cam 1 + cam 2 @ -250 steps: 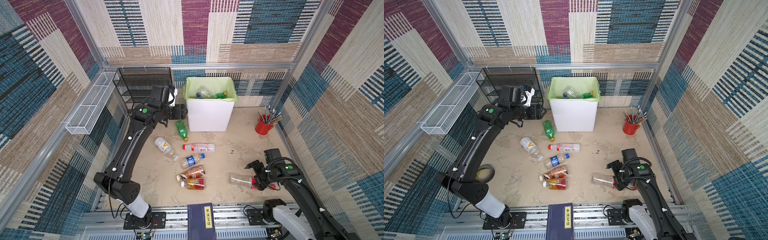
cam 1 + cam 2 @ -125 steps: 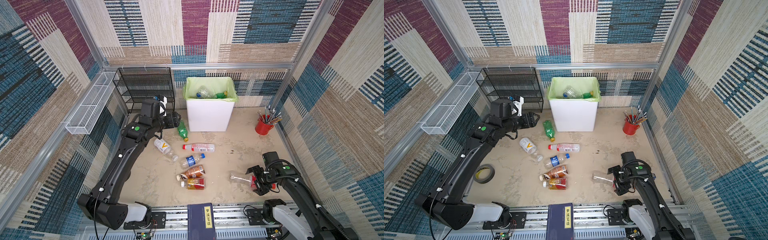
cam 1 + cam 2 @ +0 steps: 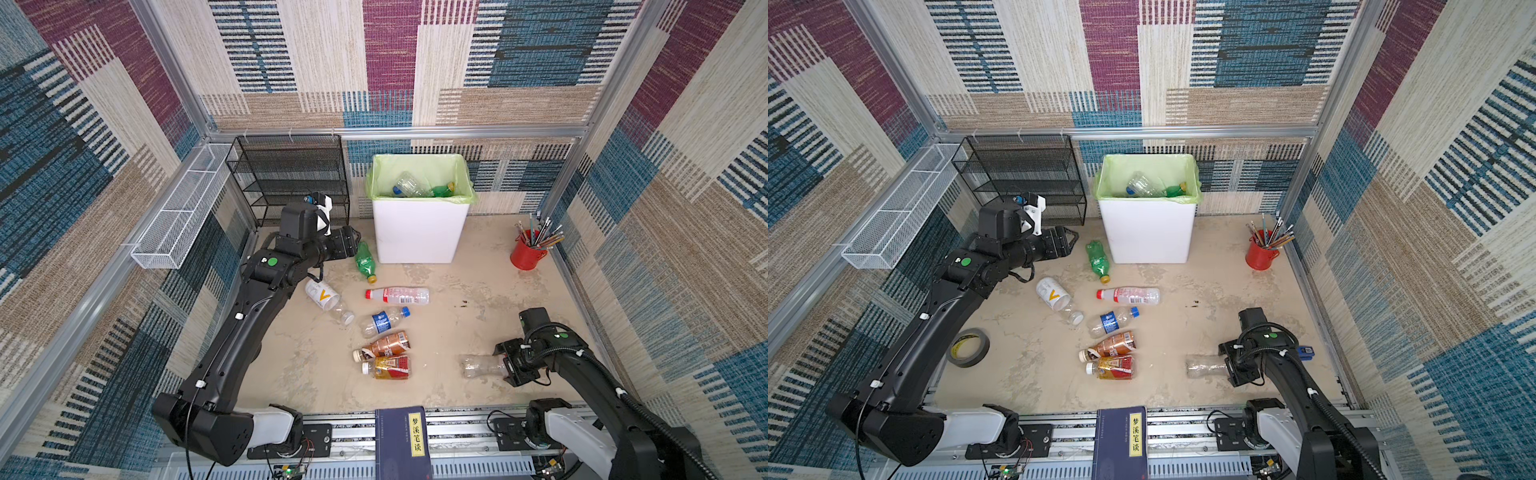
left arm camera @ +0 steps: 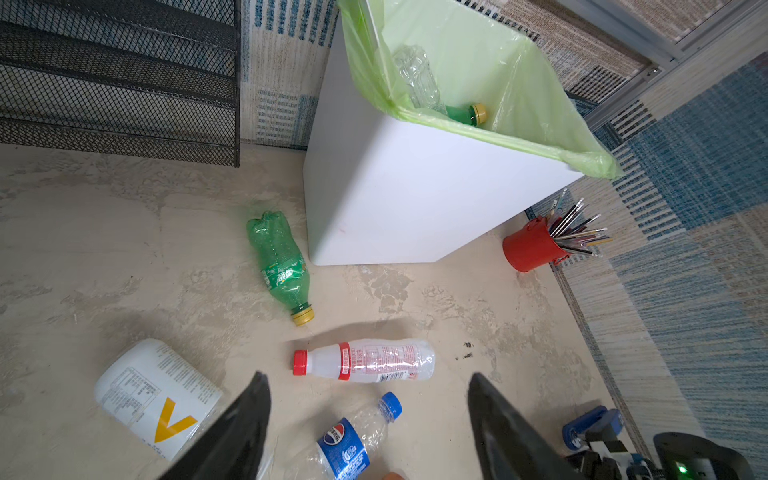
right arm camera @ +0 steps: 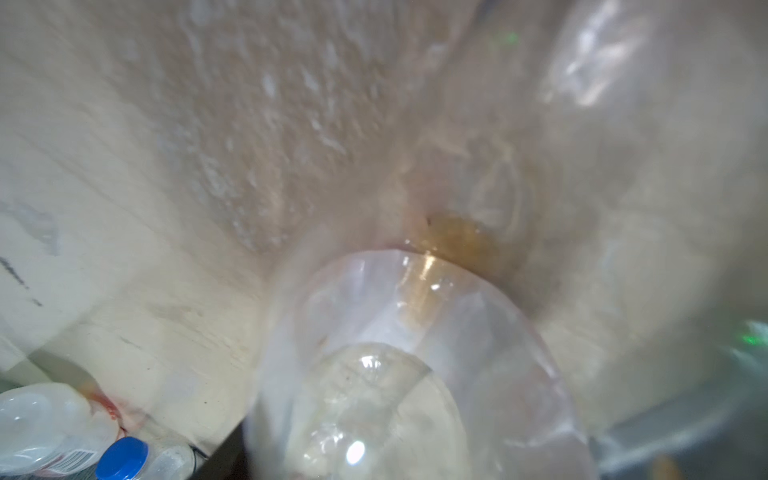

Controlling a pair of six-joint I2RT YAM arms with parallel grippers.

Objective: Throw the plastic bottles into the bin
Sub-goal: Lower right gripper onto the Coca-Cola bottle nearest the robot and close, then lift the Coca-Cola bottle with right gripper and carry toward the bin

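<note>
Clear plastic bottle [image 3: 482,366] lies with one end between right claw [image 3: 508,366] jaws, set close on both sides; firm grip or not, can't tell. Left claw [image 3: 1070,242] gapes empty, green bottle [image 3: 365,262] just ahead. Step: grasp. Next likely needs lift, carry to bin [image 3: 419,232], well away from right claw

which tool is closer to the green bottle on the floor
Left. The left tool hangs right beside the green bottle; the right tool is far off, at a clear bottle.
</note>
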